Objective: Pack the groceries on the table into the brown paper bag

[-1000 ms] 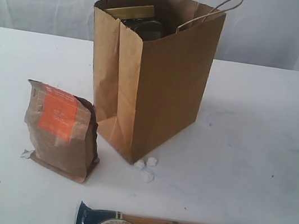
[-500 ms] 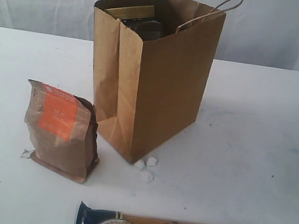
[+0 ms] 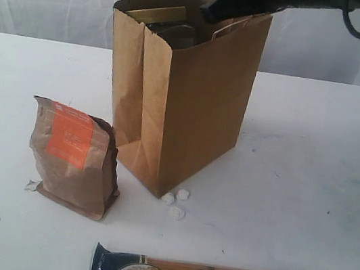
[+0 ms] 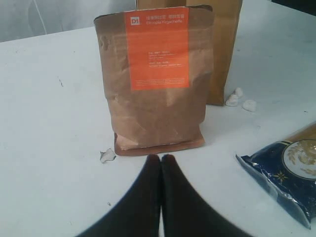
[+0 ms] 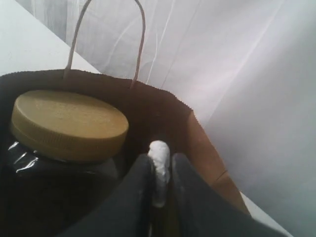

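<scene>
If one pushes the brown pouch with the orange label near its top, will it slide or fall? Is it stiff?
The pouch stands tall on a narrow folded base, so a high push would probably tip it, not slide it. Its paper is wrinkled and creased, so the walls likely give when squeezed.

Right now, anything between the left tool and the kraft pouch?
Nothing visible. Only bare table lies between the shut left tool and the base of the kraft pouch. A small white scrap sits beside the pouch's corner, off the straight line.
</scene>
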Motion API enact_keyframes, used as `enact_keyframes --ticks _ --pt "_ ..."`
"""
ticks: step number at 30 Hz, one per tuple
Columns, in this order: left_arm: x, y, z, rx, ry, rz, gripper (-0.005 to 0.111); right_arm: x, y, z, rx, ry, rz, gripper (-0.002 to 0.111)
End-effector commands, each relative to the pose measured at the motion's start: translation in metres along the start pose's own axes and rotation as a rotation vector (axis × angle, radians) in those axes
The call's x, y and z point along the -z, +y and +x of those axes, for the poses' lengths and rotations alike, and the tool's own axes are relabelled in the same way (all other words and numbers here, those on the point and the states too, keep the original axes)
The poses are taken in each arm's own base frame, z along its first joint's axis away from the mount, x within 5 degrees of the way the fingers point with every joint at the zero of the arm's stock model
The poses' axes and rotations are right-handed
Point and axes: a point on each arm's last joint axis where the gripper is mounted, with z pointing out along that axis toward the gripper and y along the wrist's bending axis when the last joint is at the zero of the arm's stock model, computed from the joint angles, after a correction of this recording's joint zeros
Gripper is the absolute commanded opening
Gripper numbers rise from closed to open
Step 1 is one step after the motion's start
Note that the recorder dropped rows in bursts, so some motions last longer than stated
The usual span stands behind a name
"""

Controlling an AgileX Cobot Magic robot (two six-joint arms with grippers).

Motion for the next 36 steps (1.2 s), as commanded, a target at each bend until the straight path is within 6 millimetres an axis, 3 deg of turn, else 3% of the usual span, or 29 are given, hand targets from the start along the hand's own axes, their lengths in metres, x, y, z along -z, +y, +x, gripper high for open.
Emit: enact_keyframes --ticks 1,4,11,18,29,32,36 --pt "0.000 0.000 0.001 0.006 -0.002 -0.003 0.000 0.000 -0.006 -0.006 -0.013 -0.050 0.052 0.050" --pt "0.000 0.000 0.001 0.006 -0.002 -0.003 0.000 0.001 -0.007 -0.008 -0.042 -0.067 0.067 0.066" --pt "0.000 0.000 0.001 0.006 -0.002 -0.003 0.000 0.026 -0.009 -0.018 -0.094 -0.102 0.086 0.064" --pt "0.000 0.000 0.001 0.006 -0.002 -0.003 0.000 0.089 0.000 -0.013 -0.076 -0.133 0.100 0.062" --pt "0.000 0.000 0.001 0.006 -0.002 -0.003 0.000 0.228 0.024 -0.014 -0.081 -0.259 0.076 0.062" --pt "0.000 0.000 0.001 0.006 -0.002 -0.003 0.000 0.246 0.031 -0.010 -0.070 -0.235 0.035 0.062" --pt "0.000 0.000 0.001 0.006 -0.002 -0.003 0.000 0.243 0.042 0.004 -0.066 -0.084 -0.077 0.062"
